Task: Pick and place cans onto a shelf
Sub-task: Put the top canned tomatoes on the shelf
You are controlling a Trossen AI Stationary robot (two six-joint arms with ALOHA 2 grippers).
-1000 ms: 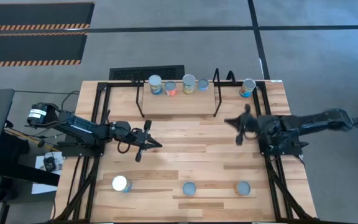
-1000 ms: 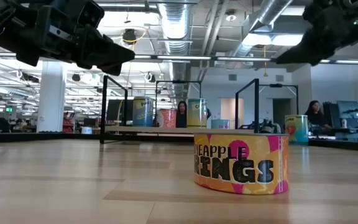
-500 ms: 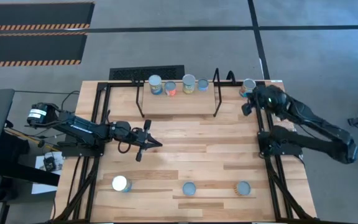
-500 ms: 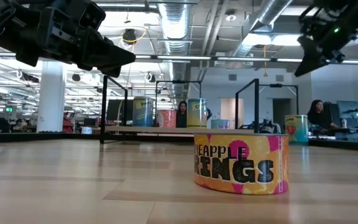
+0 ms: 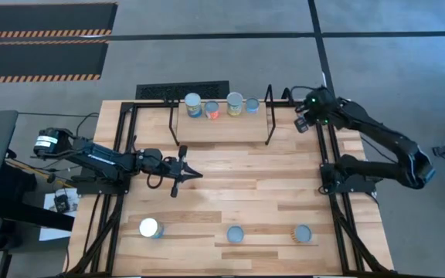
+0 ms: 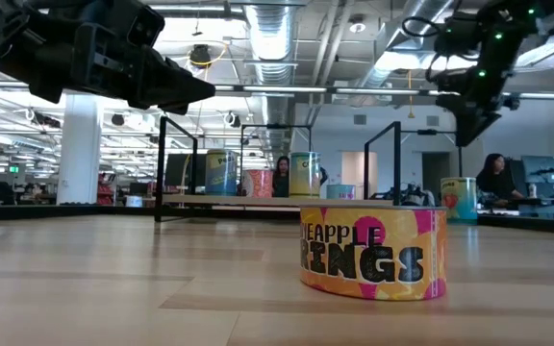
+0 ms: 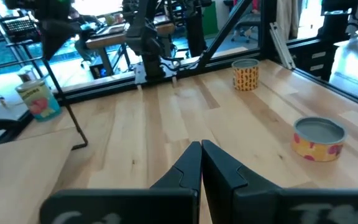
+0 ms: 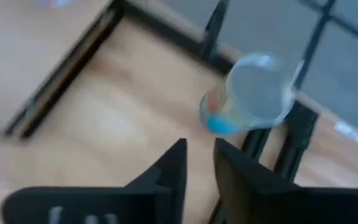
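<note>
The right gripper [image 5: 303, 122] has been swung from mid-table to the far right corner and is being held above a blue-labelled can [image 8: 248, 102], which is lying just ahead of its fingertips, beside the shelf [image 5: 219, 129]; its fingers [image 8: 173, 167] are being held narrowly apart. The left gripper [image 5: 194, 174] is being kept closed and empty, a yellow can [image 7: 317, 138] ahead of its tips.

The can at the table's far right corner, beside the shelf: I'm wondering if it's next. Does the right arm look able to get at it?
Probably yes. The right gripper hovers just above that can, fingers slightly parted, nothing between them. The shelf frame stands off to one side.
</note>
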